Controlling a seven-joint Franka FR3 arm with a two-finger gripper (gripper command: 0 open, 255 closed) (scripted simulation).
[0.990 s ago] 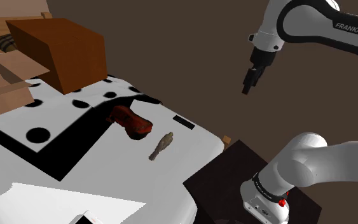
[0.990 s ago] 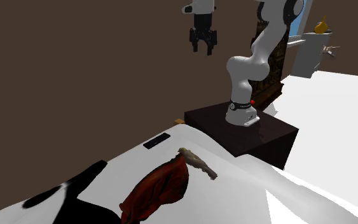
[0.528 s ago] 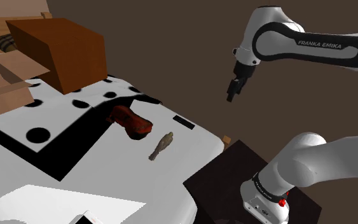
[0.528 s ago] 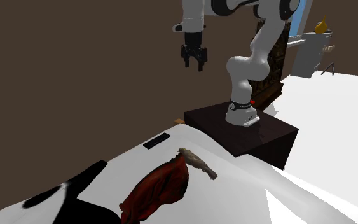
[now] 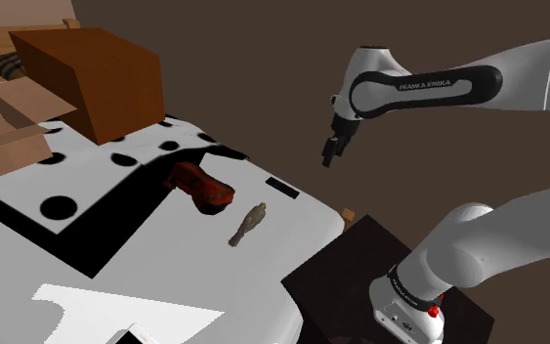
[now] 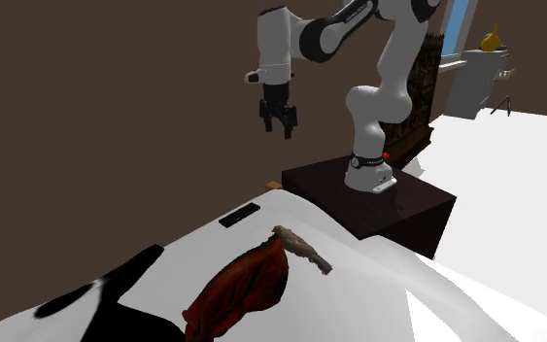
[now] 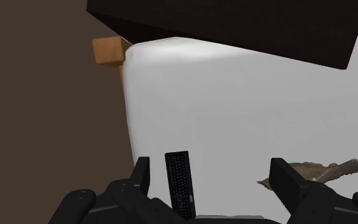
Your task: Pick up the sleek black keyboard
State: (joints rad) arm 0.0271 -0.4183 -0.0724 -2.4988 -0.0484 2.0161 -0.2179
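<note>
We find the black keyboard [image 7: 180,184] lying flat near the edge of the white surface [image 5: 292,244], well below the gripper [image 6: 279,124]. Seen along the hand, it sits between the two fingers [image 7: 284,181], nearer one of them and touched by neither. That surface bears black bands and dots farther from the hand, a brownish bird-like figure [image 5: 248,224] out past the other finger and a crumpled dark red cloth [image 5: 201,186] beyond it, with a brown wall [image 6: 116,97] behind the hand and the dark stand [image 6: 407,209] beside the surface. The gripper hangs in the air, spread wide and grasping nothing.
</note>
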